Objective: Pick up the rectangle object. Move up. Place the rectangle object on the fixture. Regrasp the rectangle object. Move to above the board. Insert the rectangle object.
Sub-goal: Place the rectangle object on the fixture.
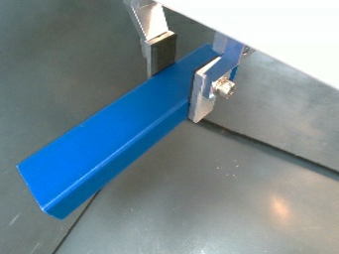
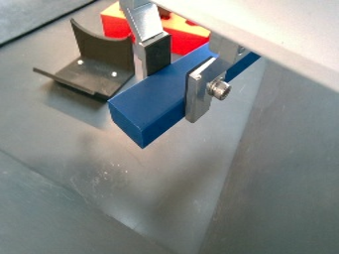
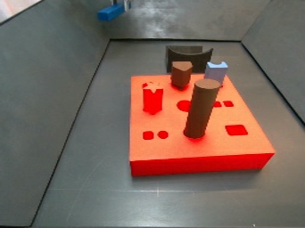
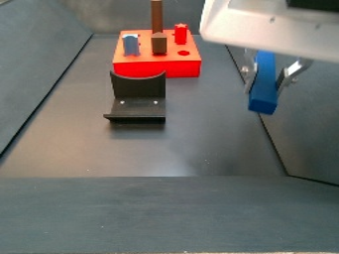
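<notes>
Bar (image 1: 113,139) between tool (image 1: 185,71) fingers, aloft

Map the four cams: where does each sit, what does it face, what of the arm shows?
Wrist view: looks down the end effector, shut on the rectangle object, above the floor.
Wrist view: opposite side; adds fixture and board.
Side view: high, beside the board; bar far off.
Side view: faces the fixture; bar hangs high.
Shared: the bar.
</notes>
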